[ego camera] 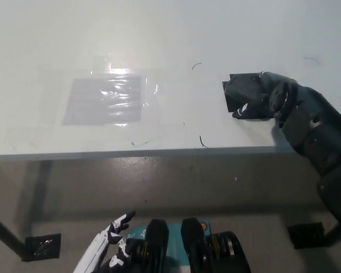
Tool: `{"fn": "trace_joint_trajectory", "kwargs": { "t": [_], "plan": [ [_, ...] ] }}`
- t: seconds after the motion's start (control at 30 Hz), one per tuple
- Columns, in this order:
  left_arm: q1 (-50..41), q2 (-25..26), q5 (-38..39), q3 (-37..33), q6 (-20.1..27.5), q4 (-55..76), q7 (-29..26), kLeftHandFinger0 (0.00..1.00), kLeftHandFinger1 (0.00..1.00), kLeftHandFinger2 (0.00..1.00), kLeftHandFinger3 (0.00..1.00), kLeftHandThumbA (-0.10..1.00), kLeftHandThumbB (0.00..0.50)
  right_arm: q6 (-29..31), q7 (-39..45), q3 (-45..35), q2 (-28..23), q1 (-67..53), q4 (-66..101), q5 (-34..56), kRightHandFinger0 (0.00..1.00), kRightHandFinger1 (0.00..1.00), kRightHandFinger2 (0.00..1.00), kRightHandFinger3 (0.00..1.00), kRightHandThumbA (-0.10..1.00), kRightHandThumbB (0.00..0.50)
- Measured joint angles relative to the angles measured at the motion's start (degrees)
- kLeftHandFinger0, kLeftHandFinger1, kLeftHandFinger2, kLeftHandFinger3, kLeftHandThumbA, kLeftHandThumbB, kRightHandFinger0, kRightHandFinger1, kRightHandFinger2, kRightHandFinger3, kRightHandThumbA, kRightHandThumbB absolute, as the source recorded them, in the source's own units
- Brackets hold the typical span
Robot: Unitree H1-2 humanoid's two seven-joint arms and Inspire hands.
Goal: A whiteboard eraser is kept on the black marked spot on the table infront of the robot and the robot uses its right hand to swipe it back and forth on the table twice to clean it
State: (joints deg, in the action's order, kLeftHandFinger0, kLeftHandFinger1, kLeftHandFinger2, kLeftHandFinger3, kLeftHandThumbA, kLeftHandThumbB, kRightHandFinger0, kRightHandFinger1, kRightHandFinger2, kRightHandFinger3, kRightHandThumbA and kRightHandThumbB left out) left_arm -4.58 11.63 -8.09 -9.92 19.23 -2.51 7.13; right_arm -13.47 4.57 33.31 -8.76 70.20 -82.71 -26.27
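White table up top — right hand grips the eraser at right; left hand open, lower left.

Right hand reaches over the table, fingers open — left hand rests low.

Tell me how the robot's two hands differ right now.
The right hand is black and up on the table, resting on the dark eraser; the left hand is white and hangs low below the table edge, touching nothing. The left hand's fingers are spread apart, and the right hand's are also open, on either side of the eraser. Both belong to the same robot.
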Motion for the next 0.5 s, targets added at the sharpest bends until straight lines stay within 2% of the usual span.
{"fn": "trace_joint_trajectory", "kwargs": {
  "t": [0.03,0.1,0.13,0.17,0.2,0.23,0.3,0.33,0.4,0.5],
  "plan": [
    [0.1,0.1,-0.1,0.0,0.0,0.0,0.0,1.00,1.00,1.00,1.00,0.84,0.387,0.2,-1.0,-0.1,0.0,0.0,0.0,-0.1,0.46,0.51,0.58,0.81,0.76,0.226],
    [0.3,0.2,-0.3,-0.1,0.0,0.0,0.0,1.00,1.00,1.00,1.00,0.83,0.388,0.5,-2.7,-0.2,-0.2,0.0,0.0,-0.2,0.31,0.38,0.50,0.79,0.77,0.217],
    [0.3,0.2,-0.3,-0.1,0.0,0.0,0.0,1.00,1.00,1.00,1.00,0.83,0.390,0.5,-2.7,-0.2,-0.2,0.0,0.0,-0.2,0.29,0.37,0.49,0.83,0.78,0.213],
    [0.4,0.3,-0.6,-0.1,0.0,0.0,0.0,1.00,1.00,1.00,1.00,0.83,0.391,0.7,-4.5,-0.3,-0.6,0.0,0.0,-0.3,0.30,0.38,0.50,0.84,0.78,0.213],
    [0.5,0.3,-0.6,-0.1,0.0,0.0,0.1,1.00,1.00,1.00,1.00,0.82,0.393,0.8,-5.1,-0.4,-0.7,0.0,0.0,-0.3,0.36,0.44,0.54,0.88,0.78,0.212],
    [0.6,0.4,-0.7,-0.1,0.0,0.0,0.2,1.00,1.00,1.00,1.00,0.81,0.396,0.9,-5.7,-0.6,-0.8,-0.1,0.0,-0.3,0.43,0.49,0.58,0.87,0.78,0.210],
    [0.8,0.4,-0.8,-0.1,0.0,0.0,0.3,1.00,1.00,1.00,1.00,0.80,0.398,1.2,-6.5,-0.7,-0.8,-0.1,0.0,-0.3,0.41,0.47,0.57,0.86,0.78,0.210],
    [0.9,0.4,-0.9,-0.2,0.0,0.0,0.5,1.00,1.00,1.00,1.00,0.79,0.404,1.3,-7.1,-0.8,-0.8,-0.3,-0.1,-0.4,0.45,0.51,0.60,0.87,0.78,0.210],
    [1.1,0.4,-1.1,-0.2,-0.1,0.1,0.7,1.00,1.00,1.00,1.00,0.78,0.406,1.3,-7.7,-0.8,-0.8,-0.4,-0.1,-0.4,0.48,0.53,0.63,0.89,0.79,0.214],
    [1.2,0.4,-1.2,-0.2,-0.1,0.1,0.8,1.00,1.00,1.00,1.00,0.78,0.412,1.3,-8.5,-0.9,-0.8,-0.8,-0.1,-0.4,0.43,0.49,0.60,0.86,0.79,0.215]
  ]
}}
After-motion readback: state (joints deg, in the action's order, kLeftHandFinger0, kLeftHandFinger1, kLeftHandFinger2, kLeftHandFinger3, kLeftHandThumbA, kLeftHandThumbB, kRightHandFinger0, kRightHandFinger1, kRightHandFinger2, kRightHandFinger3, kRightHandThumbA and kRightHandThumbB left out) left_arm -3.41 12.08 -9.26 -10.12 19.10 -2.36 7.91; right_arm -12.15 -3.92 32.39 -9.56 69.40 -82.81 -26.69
